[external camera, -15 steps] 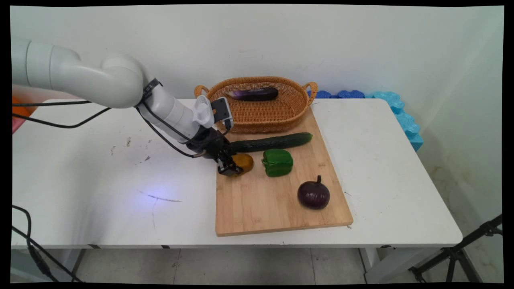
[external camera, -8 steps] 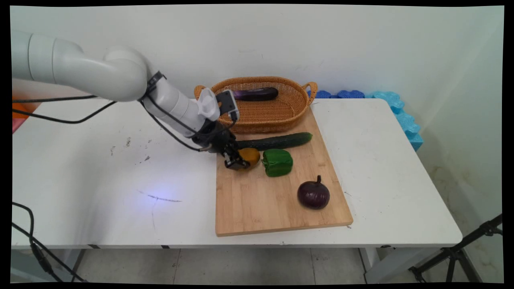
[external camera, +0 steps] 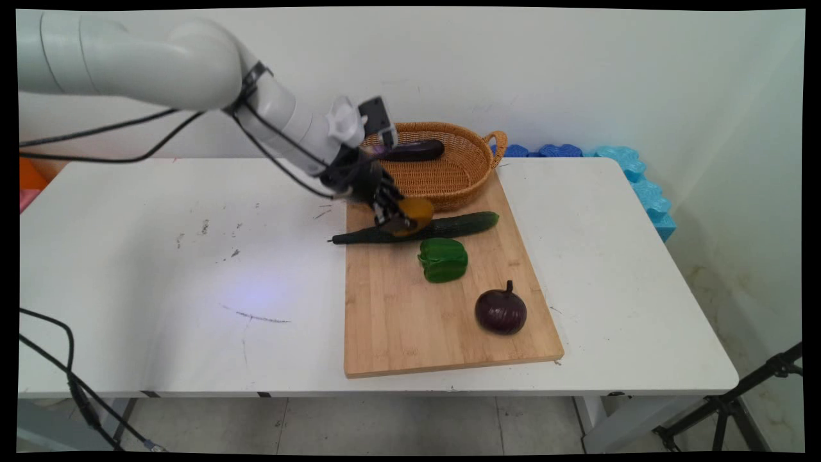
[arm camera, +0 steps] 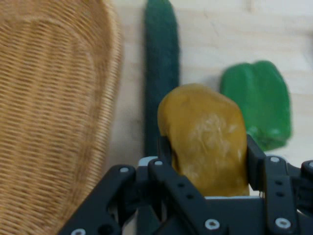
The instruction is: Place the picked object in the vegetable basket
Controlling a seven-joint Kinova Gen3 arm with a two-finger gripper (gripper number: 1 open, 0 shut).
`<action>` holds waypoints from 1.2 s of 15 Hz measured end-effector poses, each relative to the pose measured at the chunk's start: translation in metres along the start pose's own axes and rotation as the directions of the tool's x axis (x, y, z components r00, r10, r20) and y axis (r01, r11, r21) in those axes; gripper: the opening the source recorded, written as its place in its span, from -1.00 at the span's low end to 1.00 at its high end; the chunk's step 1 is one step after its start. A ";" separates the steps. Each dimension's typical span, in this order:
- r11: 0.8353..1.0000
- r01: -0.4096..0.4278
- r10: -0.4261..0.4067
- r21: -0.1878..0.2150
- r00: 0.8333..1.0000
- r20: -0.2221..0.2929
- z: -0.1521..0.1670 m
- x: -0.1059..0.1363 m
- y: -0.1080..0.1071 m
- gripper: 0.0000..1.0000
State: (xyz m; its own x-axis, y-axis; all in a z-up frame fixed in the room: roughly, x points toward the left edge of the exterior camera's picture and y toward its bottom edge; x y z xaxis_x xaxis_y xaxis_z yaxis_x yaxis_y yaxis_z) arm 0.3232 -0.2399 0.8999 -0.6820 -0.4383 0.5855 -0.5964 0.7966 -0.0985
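Two black fingers [arm camera: 255, 159] of the gripper [external camera: 392, 217] are closed tight on a brown potato [external camera: 417, 209], one on each side. The potato is held up in the air and seems clear of the wooden board [external camera: 397, 321]. It hangs over the long green cucumber [external camera: 462, 224], near the front rim of the basket [external camera: 455, 186]. A green pepper [external camera: 442, 260] lies on the board close by. The white arm [external camera: 160, 61] reaches in from the upper left and slopes down to the right, so the gripper points down at the board.
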 end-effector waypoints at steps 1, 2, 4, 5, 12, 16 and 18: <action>1.000 -0.011 0.011 0.010 1.000 -0.006 -0.003 0.006 -0.008 -1.00; 1.000 -0.020 0.020 0.019 1.000 -0.010 -0.005 0.011 -0.015 -1.00; 0.998 -0.040 0.041 0.043 0.999 -0.015 -0.009 0.021 -0.033 -1.00; 0.997 -0.049 0.050 0.054 0.999 -0.016 -0.010 0.024 -0.041 -1.00; 0.986 -0.095 0.094 0.134 0.995 0.017 -0.001 0.031 -0.109 -1.00; 0.983 -0.100 0.095 0.151 0.995 0.042 0.018 0.022 -0.139 -1.00; 0.984 -0.099 0.092 0.149 0.994 0.052 0.029 0.017 -0.149 -1.00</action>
State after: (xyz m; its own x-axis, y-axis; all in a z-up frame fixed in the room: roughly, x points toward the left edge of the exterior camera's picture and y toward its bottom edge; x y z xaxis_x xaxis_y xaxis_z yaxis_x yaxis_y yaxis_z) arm 0.3880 -0.3780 0.9018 -0.7551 -0.3839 0.5315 -0.5824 0.7651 -0.2748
